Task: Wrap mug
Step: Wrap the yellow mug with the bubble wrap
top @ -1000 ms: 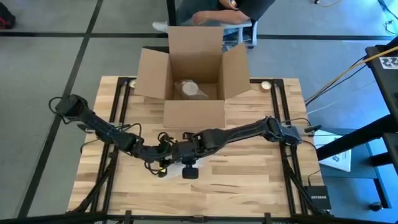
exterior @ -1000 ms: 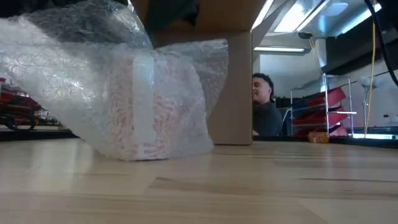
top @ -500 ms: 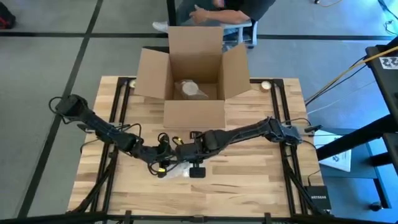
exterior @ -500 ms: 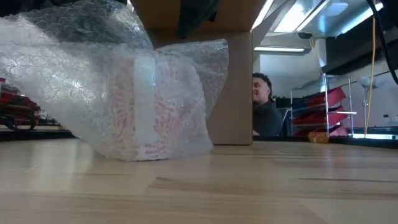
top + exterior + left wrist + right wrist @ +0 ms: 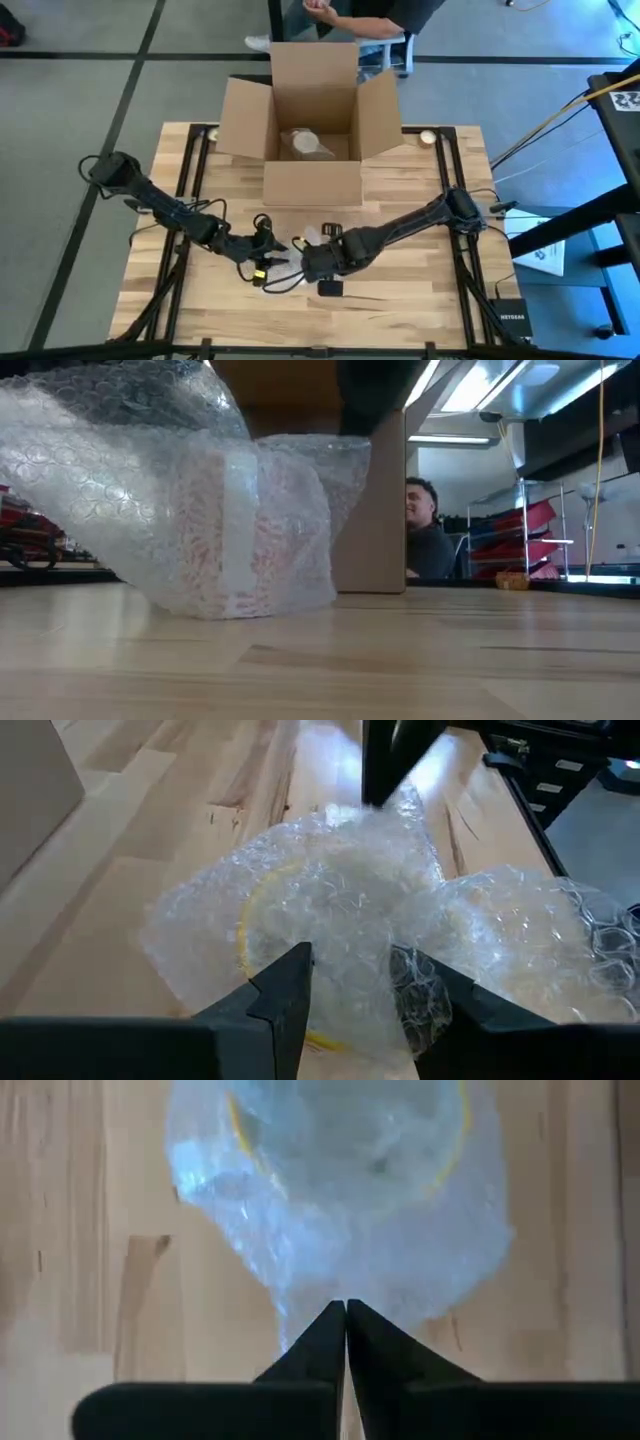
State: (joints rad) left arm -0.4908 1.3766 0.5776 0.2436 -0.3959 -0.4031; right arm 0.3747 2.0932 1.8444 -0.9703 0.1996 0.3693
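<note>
Mug (image 5: 255, 530), swathed in bubble wrap (image 5: 120, 470), sits on the wooden table (image 5: 420, 290) at lower centre of the high view, between the two grippers. In the low view the bundle fills the left half of the frame; a reddish-white pattern shows through the plastic and a strip of clear tape runs vertically down its face.

Left gripper (image 5: 350, 985): reaches in from the left of the high view. Fingers stand apart with a fold of wrap lying between them; whether the pads actually bear on the plastic is hard to judge from this angle. A yellow rim shows through the wrap in the left wrist view.

Right gripper (image 5: 346, 1312): comes in from the right of the high view, just right of the bundle. Fingertips pressed together tip to tip at the edge of the wrap; possibly a thin edge of plastic is pinched, not resolvable.

Open cardboard box (image 5: 312, 110) at upper centre of the high view, a wrapped item inside. A person (image 5: 428, 535) shows right of centre in the low view, behind the table.
</note>
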